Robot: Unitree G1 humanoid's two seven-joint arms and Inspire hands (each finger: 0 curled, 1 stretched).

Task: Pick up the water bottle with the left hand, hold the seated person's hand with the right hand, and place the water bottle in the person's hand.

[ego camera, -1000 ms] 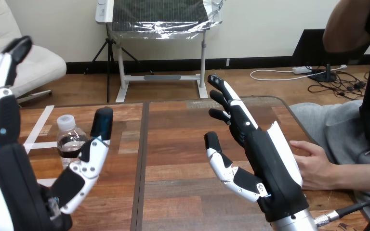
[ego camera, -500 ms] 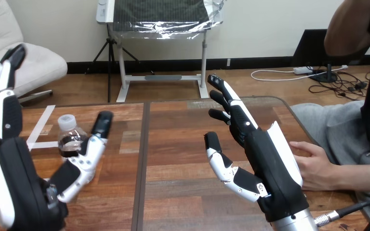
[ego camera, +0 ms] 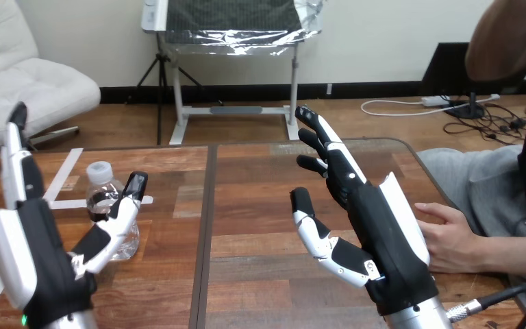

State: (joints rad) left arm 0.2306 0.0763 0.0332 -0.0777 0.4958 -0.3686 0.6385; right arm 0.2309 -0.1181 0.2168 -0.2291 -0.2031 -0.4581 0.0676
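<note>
Water bottle: the water bottle (ego camera: 100,199) stands upright with its cap on, on the left part of the table (ego camera: 260,175), toward the near side — not lifted.
Left hand: the left hand (ego camera: 44,264) is raised just near and left of the bottle, palm turned toward it. Its fingers are straight and spread wide from the thumb, holding nothing. The thumb crosses in front of the bottle's right side; I cannot tell whether it touches.
Why so: the wide gap looks set to take the bottle's body between thumb and fingers.
Right hand: the right hand (ego camera: 380,236) is up at mid-table, edge-on, fingers straight and pointing far, thumb out to the left — empty.
Person's hand: the person's hand (ego camera: 452,240) rests at the table's right edge, just right of the right hand; touching or apart, I cannot tell.
Stage: judged as the reach for the bottle; grasp, hand-hold and hand-over not yet done.
Next: close squarely, since a thumb nudge could tip the bottle.
</note>
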